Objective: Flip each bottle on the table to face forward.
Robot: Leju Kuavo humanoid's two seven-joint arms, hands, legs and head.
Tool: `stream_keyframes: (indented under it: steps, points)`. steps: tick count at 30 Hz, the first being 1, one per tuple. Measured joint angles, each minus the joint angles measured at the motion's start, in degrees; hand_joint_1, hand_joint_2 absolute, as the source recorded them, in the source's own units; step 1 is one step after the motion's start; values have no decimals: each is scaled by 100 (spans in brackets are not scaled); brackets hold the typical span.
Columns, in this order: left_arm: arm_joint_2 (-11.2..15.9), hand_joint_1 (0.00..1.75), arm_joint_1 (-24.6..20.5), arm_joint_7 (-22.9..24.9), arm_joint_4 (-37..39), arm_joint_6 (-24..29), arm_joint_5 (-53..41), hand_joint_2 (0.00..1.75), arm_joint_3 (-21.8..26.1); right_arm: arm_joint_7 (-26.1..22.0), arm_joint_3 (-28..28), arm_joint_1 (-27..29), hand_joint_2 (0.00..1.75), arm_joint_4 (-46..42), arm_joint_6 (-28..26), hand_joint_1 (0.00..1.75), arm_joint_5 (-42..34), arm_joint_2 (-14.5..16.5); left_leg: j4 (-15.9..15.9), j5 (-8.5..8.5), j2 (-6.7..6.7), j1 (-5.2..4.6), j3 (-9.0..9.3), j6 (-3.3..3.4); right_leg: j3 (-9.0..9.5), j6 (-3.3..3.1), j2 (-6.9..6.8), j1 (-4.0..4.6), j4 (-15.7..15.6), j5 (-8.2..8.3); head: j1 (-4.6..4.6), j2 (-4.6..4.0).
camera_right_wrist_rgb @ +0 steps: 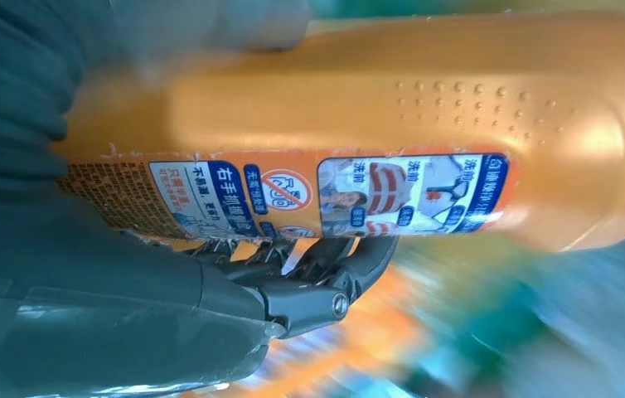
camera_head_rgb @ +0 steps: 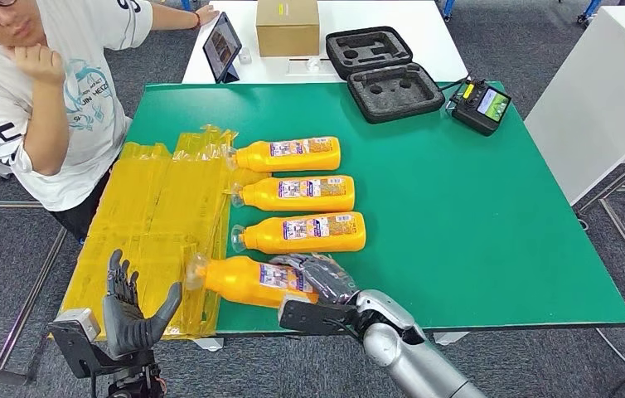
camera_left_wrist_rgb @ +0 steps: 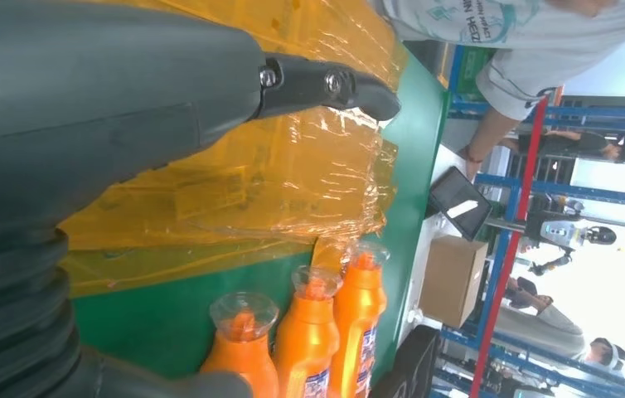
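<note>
Nearest the robot, at the front edge of the green worktop (camera_head_rgb: 475, 224), the closest orange plastic bottle with a clear cap (camera_head_rgb: 247, 280) is grasped around its lower body by the right robot hand (camera_head_rgb: 326, 278), whose dark fingers (camera_right_wrist_rgb: 326, 257) are wrapped under the printed label, as seen in the right wrist view; the grip is placed low on the body, presumably so that the bottle can be rolled about its long axis. The neck of this bottle is angled slightly towards the crinkled yellow plastic sheet (camera_head_rgb: 152, 224) spread over the left part of the worktop. The left robot hand (camera_head_rgb: 131, 311) is held released, fingers spread and palm sideways, just off the front-left corner, holding nothing and apparently kept in reserve. Further back, three more orange bottles (camera_head_rgb: 301, 195) are laid on their sides in a row, caps towards the yellow sheet and labels upward, so these are judged already turned. Beyond them lie a black foam-lined case (camera_head_rgb: 384, 62), a black handheld controller (camera_head_rgb: 482, 105), a brown cardboard box (camera_head_rgb: 288, 26) and a tablet (camera_head_rgb: 222, 46). A person in a white shirt (camera_head_rgb: 69, 91) is standing at the far left.
</note>
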Motion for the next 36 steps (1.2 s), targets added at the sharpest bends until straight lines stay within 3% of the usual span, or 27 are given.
stream_keyframes:
  steps: [3,9,13,17,23,29,34,36]
  points:
    - [0,0,-1,-2,1,0,0,175,0,-10,-10,2,175,-11,-12,175,-21,5,0,0,0,0,0,0,0,0,0,0,0,0,0,0]
    - [-4,0,-67,-52,102,24,38,175,-5,-589,-485,303,175,-622,-330,175,-548,264,-1,-5,0,-3,-3,-5,-4,-1,2,0,0,-2,4,0]
    - [-14,0,-35,-128,120,103,100,175,-4,-1253,-708,662,175,-940,-1119,175,-749,427,0,-7,-1,-4,-5,-3,-4,0,1,-1,0,-3,3,0]
    - [-48,0,55,-198,115,110,225,175,-1,-1447,-836,942,175,-1115,-1830,175,-812,532,-1,-12,0,-3,-6,-3,-6,4,2,-1,-1,-7,3,0]
    - [-40,0,115,96,116,-806,570,175,-225,-1453,-999,1045,175,-996,-1848,175,-1012,596,-1,-10,-1,-4,-7,-2,-4,8,2,-1,-1,-9,4,0]
    - [-20,0,116,196,116,-1053,697,175,-387,-1473,-1084,1057,175,-811,-1768,175,-1066,626,-1,-10,-1,-4,-7,-1,-4,10,2,-2,0,-9,3,0]
    - [65,0,64,585,117,-2386,1214,175,-744,-1516,-1129,923,175,-330,-1289,175,-1391,755,-1,-10,-1,-4,-8,-1,-5,10,2,-1,0,-10,3,0]
    - [103,0,-34,701,126,-2659,1298,175,-967,-1529,-1128,799,175,5,-1143,175,-1443,845,-1,-9,-1,-4,-9,-1,-5,10,2,-1,0,-9,4,0]
